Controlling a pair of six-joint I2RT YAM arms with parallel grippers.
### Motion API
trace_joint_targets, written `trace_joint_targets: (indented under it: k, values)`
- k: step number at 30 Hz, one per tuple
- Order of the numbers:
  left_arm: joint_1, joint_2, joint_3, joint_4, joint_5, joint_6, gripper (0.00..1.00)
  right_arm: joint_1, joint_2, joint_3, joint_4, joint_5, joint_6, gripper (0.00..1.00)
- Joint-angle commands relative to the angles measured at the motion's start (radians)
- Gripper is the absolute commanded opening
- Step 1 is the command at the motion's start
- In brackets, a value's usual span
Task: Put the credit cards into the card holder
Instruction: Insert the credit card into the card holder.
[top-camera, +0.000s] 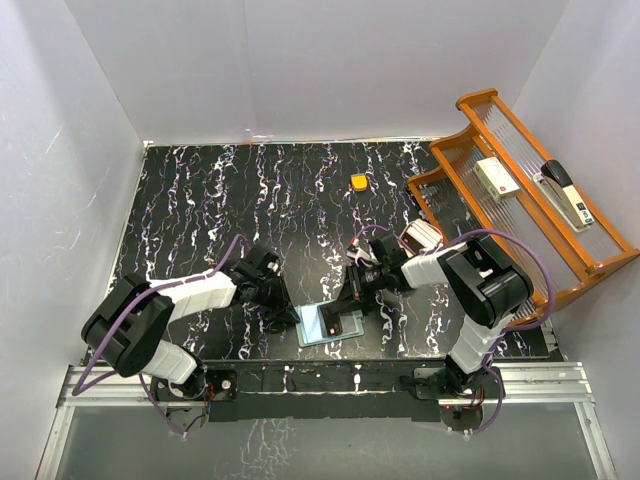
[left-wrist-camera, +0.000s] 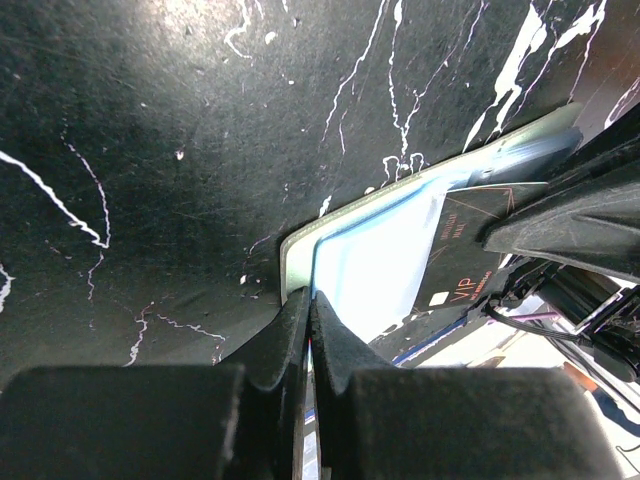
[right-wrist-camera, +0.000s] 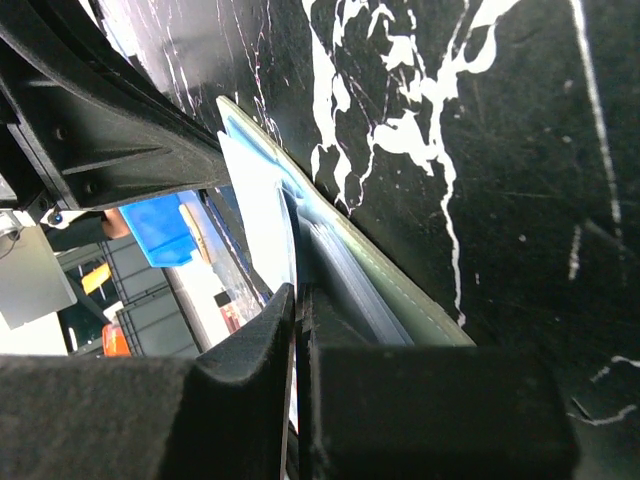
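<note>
The card holder (top-camera: 318, 327) lies open near the table's front edge, sage-green outside with a pale blue inside (left-wrist-camera: 372, 268). My left gripper (top-camera: 292, 314) is shut on its left edge, and the fingertips (left-wrist-camera: 297, 312) pinch the thin flap. A dark credit card (left-wrist-camera: 468, 248) printed "VIP" rests tilted over the holder's right half. My right gripper (top-camera: 347, 303) is shut on that card, which runs edge-on between the jaws. In the right wrist view the holder's stitched green rim (right-wrist-camera: 392, 283) sits just right of the right gripper (right-wrist-camera: 298, 292).
A small orange block (top-camera: 358, 182) lies on the black marbled table (top-camera: 220, 200) at the back. A wooden rack (top-camera: 455, 215) at the right holds a stapler (top-camera: 565, 192) and a white box (top-camera: 497, 177). White walls enclose the table.
</note>
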Motion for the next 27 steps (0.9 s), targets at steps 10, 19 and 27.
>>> trace_joint_targets:
  k: [10,19,27]
  values:
    - [-0.016,0.061,-0.049,0.000,-0.125,0.011,0.00,0.049,-0.051,-0.005,-0.051,0.182,-0.006,0.07]
    - [-0.016,0.054,-0.044,-0.004,-0.129,0.015,0.00,0.064,-0.192,0.120,-0.404,0.423,-0.111,0.35]
    - [-0.016,0.059,-0.044,0.014,-0.118,0.014,0.00,0.087,-0.236,0.113,-0.407,0.425,-0.086,0.43]
